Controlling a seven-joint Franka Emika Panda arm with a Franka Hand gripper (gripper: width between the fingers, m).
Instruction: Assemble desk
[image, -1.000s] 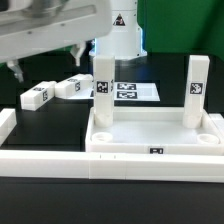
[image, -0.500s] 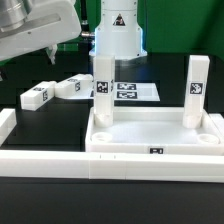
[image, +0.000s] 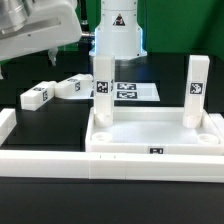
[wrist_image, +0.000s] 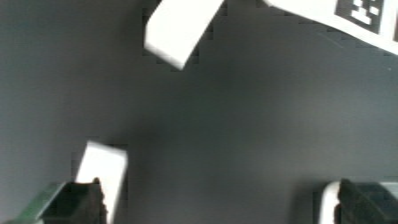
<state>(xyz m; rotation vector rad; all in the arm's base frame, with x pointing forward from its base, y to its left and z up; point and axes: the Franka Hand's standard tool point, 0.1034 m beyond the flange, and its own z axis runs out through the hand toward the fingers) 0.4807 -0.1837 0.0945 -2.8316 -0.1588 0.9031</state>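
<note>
Reference: the tabletop (image: 140, 130), resting on the worktop (image: 55, 125).

- **In its far corners:** one leg block (image: 102, 85) stands at the exterior view's left and a second leg block (image: 196, 88) at the right.
- **Behind it:** the marker board (image: 135, 91) lies flat.
- **Behind it, towards the exterior view's left:** a third leg block (image: 72, 87) and a fourth leg block (image: 36, 95) lie side by side.
- **Along its near side:** the border wall (image: 45, 158).

My pincer (wrist_image: 214, 205) hangs over the worktop, clear of the tabletop.

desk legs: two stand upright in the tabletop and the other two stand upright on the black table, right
Not quite. The other two legs lie flat on the table, as the exterior view shows. The upright legs do stand in the tabletop.
</note>
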